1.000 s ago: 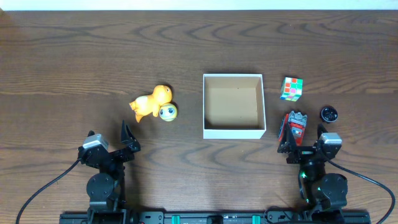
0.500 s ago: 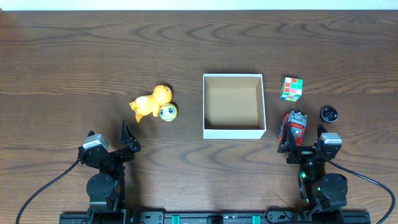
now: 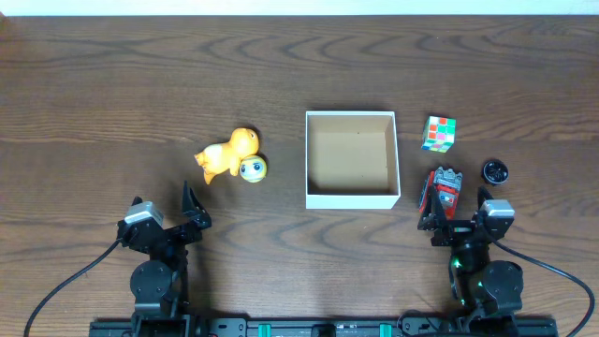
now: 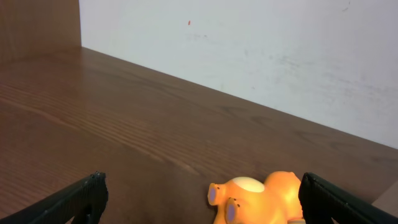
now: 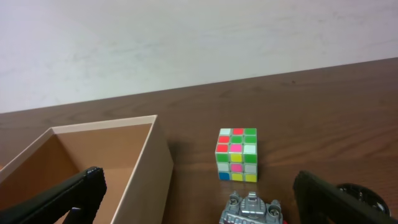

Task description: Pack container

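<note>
The container (image 3: 352, 197), a square white box with a tan-brown inside, sits mid-table and holds nothing; its wall shows in the right wrist view (image 5: 152, 165). An orange toy figure (image 3: 227, 154) lies to its left and shows in the left wrist view (image 4: 261, 198). A colourful puzzle cube (image 3: 438, 133) (image 5: 237, 154), a red and grey robot toy (image 3: 443, 192) (image 5: 252, 209) and a small black round object (image 3: 495, 171) lie to its right. My left gripper (image 3: 190, 215) (image 4: 199, 202) is open and empty, short of the orange toy. My right gripper (image 3: 456, 220) (image 5: 196, 199) is open, at the robot toy's near end.
The brown wooden table ends at a white wall (image 4: 249, 43) at the far side. Both arm bases stand at the table's near edge.
</note>
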`<state>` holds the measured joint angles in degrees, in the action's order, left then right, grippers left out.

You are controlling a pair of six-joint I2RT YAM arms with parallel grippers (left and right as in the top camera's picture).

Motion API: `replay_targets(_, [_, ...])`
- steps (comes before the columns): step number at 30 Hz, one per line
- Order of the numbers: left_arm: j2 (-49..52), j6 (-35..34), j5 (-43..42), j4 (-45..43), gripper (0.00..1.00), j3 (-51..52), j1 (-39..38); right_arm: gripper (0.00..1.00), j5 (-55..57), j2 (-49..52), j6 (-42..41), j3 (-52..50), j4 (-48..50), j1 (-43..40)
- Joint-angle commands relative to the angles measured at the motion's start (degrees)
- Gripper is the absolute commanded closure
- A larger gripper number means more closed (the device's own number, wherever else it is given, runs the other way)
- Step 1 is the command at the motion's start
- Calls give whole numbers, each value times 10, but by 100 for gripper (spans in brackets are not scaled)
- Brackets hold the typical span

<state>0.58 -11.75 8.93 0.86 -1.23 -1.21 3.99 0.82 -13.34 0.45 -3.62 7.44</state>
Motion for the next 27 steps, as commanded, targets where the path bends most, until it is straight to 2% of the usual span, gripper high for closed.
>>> replay_targets(1, [-3, 11, 1, 23, 2, 10, 3, 1, -4, -5, 5, -2, -2, -5])
replay_targets(20, [-3, 11, 0, 23, 2, 10, 3, 1, -4, -5, 5, -1, -2, -5])
replay_targets(23, [-3, 11, 1, 23, 2, 10, 3, 1, 31, -5, 8, -1, 1, -5])
replay_targets(27, [-3, 11, 1, 23, 2, 10, 3, 1, 46, -5, -45, -1, 15, -5])
